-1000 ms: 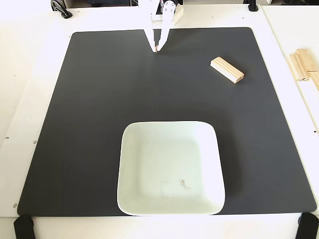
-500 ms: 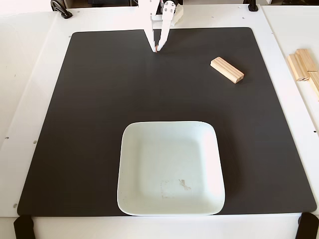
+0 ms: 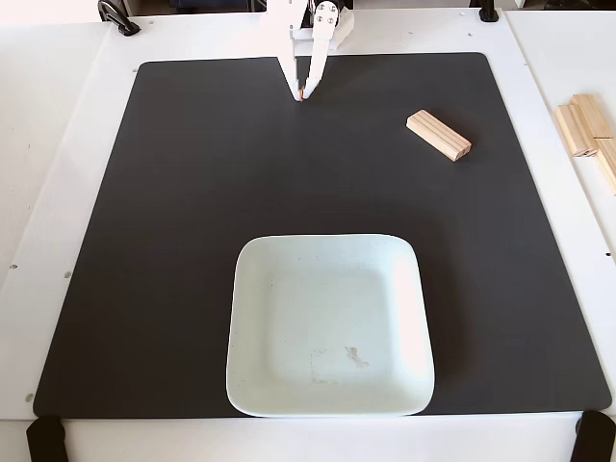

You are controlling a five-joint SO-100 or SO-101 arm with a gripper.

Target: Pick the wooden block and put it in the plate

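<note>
The wooden block, a small pale bar, lies at an angle on the black mat toward the upper right of the fixed view. The plate, a large pale square dish with rounded corners and a faint scuff inside, sits at the mat's lower middle and holds nothing. My gripper hangs at the mat's top edge, well left of the block, white fingers pointing down with their tips together and nothing between them.
The black mat covers most of a white table. Stacked pale wooden pieces lie off the mat at the right edge. Black clamps sit at the table's corners.
The gripper has barely shifted at the top edge; block and plate have not moved.
</note>
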